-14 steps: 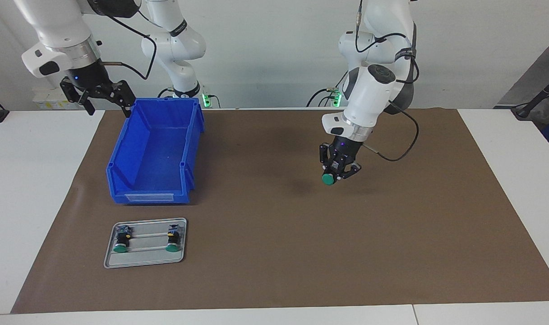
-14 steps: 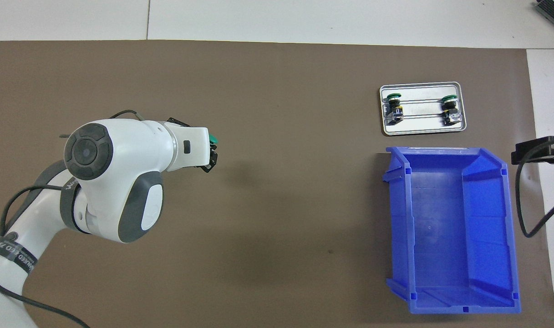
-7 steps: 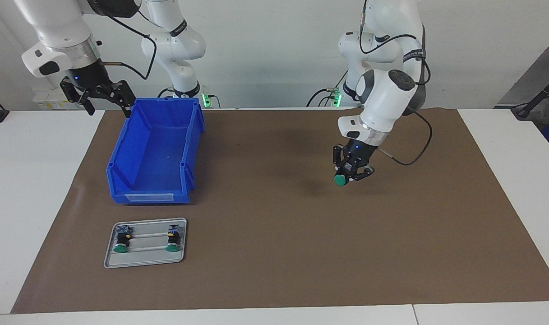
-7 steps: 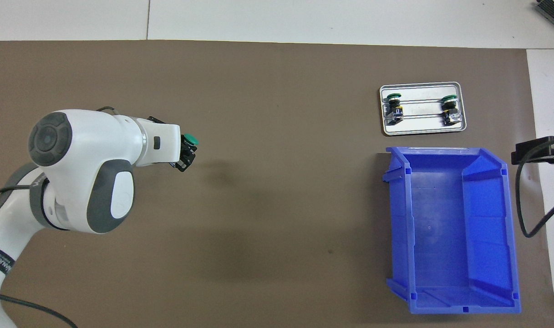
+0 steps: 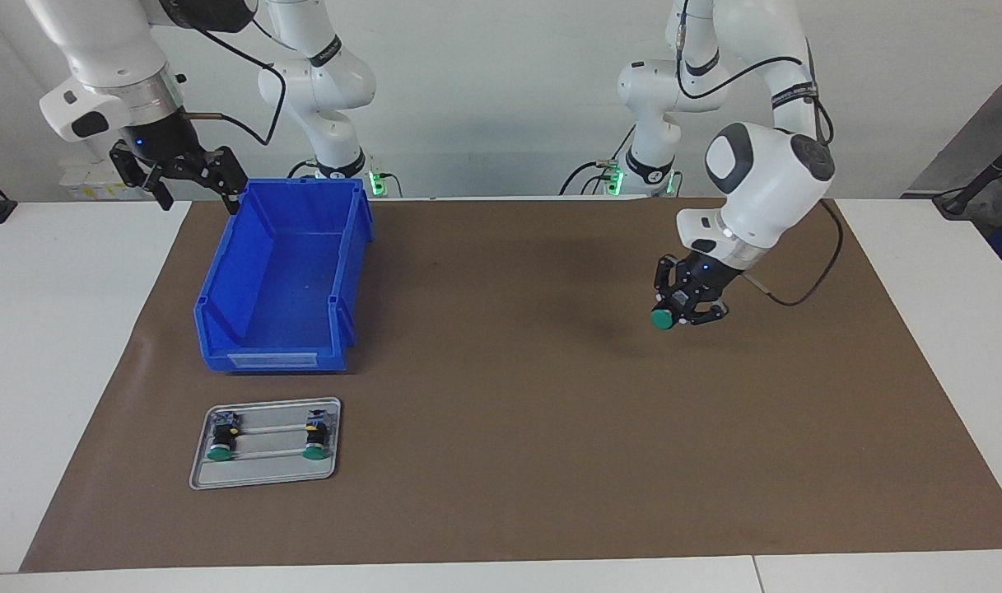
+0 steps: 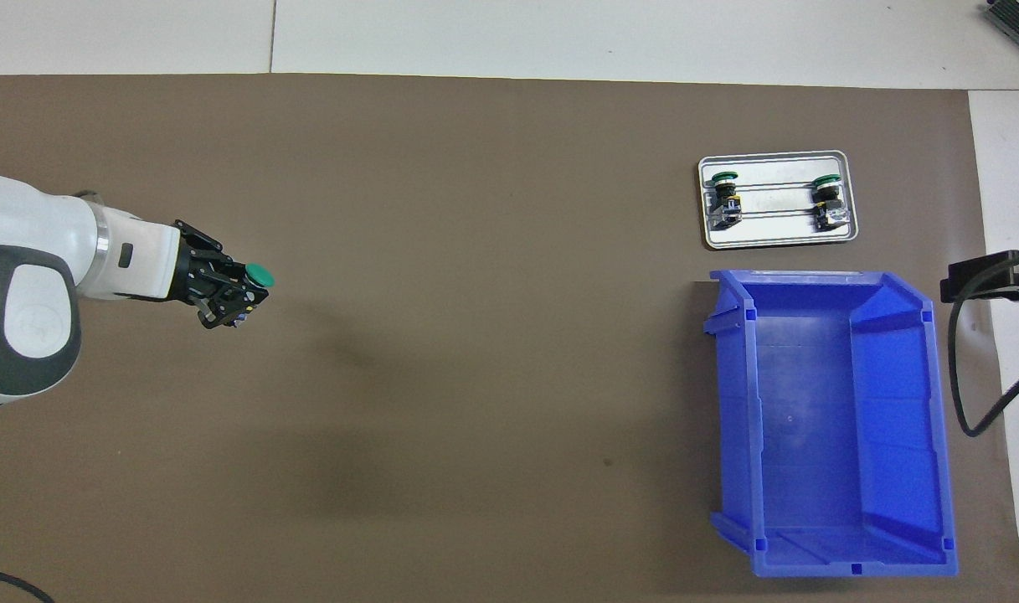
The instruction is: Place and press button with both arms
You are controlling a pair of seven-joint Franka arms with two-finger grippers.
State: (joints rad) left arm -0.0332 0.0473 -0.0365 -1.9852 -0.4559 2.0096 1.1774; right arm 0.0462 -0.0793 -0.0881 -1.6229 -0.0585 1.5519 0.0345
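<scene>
The right gripper (image 5: 189, 177) waited with jaws apart over the table edge beside the blue bin (image 5: 282, 276). The left gripper (image 5: 687, 303) hung above the brown mat (image 5: 501, 461), clamped on the button (image 5: 662, 319) (green cap toward eight o'clock in the facing view). Farthest out, a tray (image 5: 263, 476) carried two more buttons (image 5: 218, 449).

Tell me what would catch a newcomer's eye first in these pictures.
Probably the left gripper, up over the bare brown mat toward the left arm's end, shut on a green-capped button. Next the big blue bin at the right arm's end, with the open right gripper waiting by its corner farthest from the robots. Beside the bin, farther from the robots, a small metal tray holds two more buttons.
</scene>
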